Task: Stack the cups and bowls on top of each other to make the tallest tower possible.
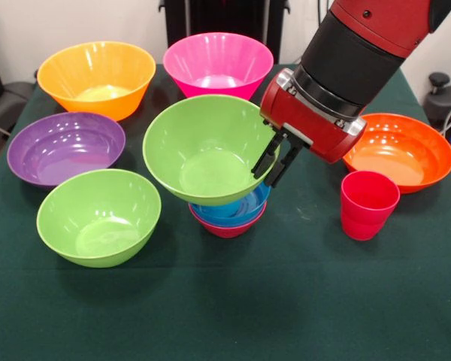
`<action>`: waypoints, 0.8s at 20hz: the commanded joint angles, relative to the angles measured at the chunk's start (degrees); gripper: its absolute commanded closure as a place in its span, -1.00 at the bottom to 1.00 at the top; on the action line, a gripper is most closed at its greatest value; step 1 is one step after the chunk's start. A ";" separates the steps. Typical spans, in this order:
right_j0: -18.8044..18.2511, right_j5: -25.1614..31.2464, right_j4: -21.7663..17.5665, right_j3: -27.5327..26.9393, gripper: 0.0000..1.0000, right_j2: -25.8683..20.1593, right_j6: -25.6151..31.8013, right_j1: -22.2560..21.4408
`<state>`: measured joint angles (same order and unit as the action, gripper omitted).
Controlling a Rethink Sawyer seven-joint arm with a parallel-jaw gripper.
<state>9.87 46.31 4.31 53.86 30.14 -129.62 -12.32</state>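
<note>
My gripper point(267, 177) comes down from the upper right, its two black fingers closed on the right rim of a lime green bowl point(203, 147). That bowl is tilted slightly and rests on or just above the tower, a blue bowl point(240, 210) nested in a red bowl point(227, 229), at the table's centre. The red-pink cup point(368, 204) stands upright to the right of the tower. A second lime green bowl point(98, 216) sits at front left. The light blue cup is out of view.
Around the back stand a yellow-orange bowl point(98, 75), a pink bowl point(218, 64), a purple bowl point(64, 147) at left and an orange bowl point(400, 150) at right, behind the cup. All rest on a dark green tablecloth point(233, 308).
</note>
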 commanded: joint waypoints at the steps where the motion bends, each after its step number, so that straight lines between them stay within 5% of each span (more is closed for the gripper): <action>1: 0.74 -3.10 -0.62 5.03 1.00 -7.84 -3.46 1.54; 16: 0.94 -4.43 -0.04 4.95 1.00 -8.37 -4.04 1.52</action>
<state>9.89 44.69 4.31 54.22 29.97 -129.62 -12.32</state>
